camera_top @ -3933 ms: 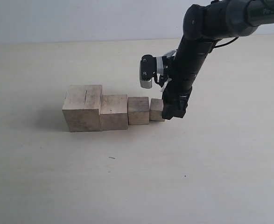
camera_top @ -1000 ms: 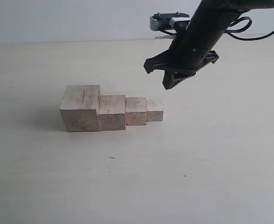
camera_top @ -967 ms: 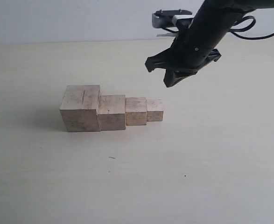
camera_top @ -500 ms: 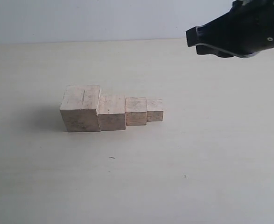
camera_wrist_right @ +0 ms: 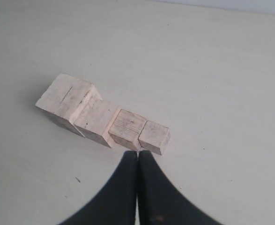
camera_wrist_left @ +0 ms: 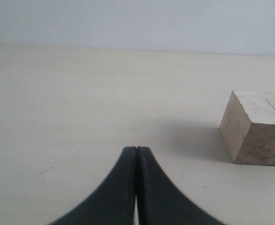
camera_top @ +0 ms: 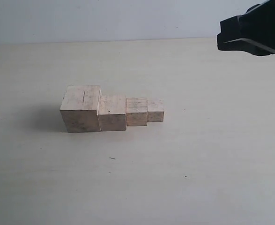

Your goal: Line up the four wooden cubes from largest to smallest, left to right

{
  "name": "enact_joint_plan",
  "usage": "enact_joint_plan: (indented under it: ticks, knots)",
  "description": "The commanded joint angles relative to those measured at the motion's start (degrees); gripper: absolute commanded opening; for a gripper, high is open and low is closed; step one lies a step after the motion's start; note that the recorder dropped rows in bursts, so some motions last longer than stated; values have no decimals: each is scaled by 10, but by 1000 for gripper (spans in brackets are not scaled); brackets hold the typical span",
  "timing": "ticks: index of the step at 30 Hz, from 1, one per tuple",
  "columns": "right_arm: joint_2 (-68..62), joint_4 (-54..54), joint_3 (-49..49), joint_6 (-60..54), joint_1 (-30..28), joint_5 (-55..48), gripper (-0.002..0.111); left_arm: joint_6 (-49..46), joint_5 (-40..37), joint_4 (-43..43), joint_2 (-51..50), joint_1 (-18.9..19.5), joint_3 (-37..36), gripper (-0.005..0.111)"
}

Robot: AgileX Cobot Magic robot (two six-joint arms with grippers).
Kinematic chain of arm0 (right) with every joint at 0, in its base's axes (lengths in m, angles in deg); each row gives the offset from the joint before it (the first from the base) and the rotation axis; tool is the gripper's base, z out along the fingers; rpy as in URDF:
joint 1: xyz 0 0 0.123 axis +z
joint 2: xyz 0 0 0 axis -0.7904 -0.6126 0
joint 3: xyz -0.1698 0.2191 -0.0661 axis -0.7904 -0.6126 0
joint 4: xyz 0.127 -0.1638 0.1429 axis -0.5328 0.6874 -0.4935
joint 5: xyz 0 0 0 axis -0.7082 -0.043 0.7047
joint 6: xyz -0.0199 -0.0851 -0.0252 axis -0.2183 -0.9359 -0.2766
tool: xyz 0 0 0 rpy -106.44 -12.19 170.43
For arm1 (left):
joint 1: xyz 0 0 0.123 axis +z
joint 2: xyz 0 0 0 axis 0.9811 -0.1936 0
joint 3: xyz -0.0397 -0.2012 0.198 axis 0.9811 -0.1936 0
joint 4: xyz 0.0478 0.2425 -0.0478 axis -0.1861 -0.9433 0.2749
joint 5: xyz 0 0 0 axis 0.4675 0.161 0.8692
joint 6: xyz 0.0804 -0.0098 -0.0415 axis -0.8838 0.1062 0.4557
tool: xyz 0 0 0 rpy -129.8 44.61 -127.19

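Note:
Four pale wooden cubes stand touching in one row on the table. From left to right they are the large cube [camera_top: 81,108] with a thin crack on top, a medium cube [camera_top: 112,112], a smaller medium cube [camera_top: 137,111] and the small cube [camera_top: 156,110]. In the right wrist view the same row shows: large cube [camera_wrist_right: 64,99], medium cube [camera_wrist_right: 96,119], smaller medium cube [camera_wrist_right: 127,127], small cube [camera_wrist_right: 154,137]. My right gripper [camera_wrist_right: 137,153] is shut and empty, raised well above the row; its dark body [camera_top: 254,30] shows at the upper right. My left gripper [camera_wrist_left: 136,149] is shut and empty, well above the table, apart from the large cube [camera_wrist_left: 256,126].
The table [camera_top: 137,178] is a plain pale surface with a few tiny dark specks [camera_top: 112,158]. A pale wall [camera_top: 104,18] rises behind the far edge.
My right arm has lifted up and away to the right from the small cube's end of the row, and its fingers have gone from open to shut. The cubes have not moved in the last second.

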Motion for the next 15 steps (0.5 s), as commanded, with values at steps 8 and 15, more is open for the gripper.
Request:
enact_joint_plan:
  ticks: [8, 15]
  knots:
    - [38, -14, -2, 2, 0, 3, 0, 4, 7, 1, 3, 0, -2, 0]
    - [109, -23, -2, 2, -1, 13, 0, 4, 7, 1, 3, 0, -2, 0]
